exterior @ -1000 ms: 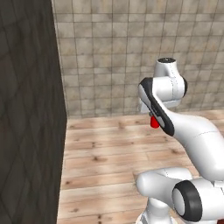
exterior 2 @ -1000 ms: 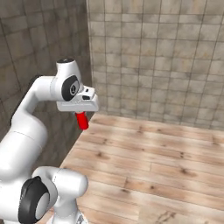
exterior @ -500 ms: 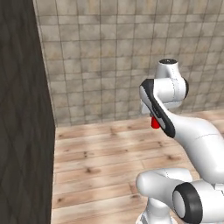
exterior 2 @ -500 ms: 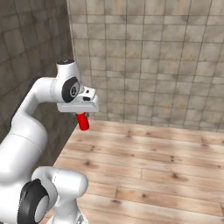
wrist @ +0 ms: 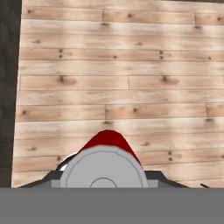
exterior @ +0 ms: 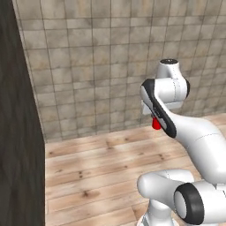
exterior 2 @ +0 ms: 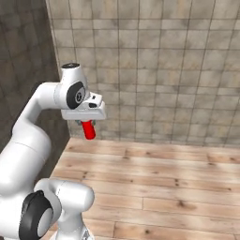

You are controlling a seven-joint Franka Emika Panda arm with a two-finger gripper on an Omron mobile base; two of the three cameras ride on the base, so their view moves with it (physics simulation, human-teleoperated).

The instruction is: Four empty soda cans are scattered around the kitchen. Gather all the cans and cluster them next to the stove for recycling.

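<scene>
A red soda can (exterior 2: pixel 87 130) hangs below my gripper (exterior 2: pixel 86 123), which is shut on its upper part high above the wood plank floor. In the left base view only a bit of the red can (exterior: pixel 156 125) peeks out behind the arm. Looking along the gripper in the hand view, I see the can's silver top and red body (wrist: pixel 108 162) close up, with the dark fingers (wrist: pixel 65 162) hugging its sides. The stove is out of view.
A tan tiled wall (exterior 2: pixel 154 70) stands ahead. A dark wall or tall dark surface (exterior: pixel 17 145) runs along the left. The wood plank floor (exterior 2: pixel 164 183) stretches out below the arm.
The whole scene has slid left in both base views, so the base is moving. The arm keeps the same pose with the red can held.
</scene>
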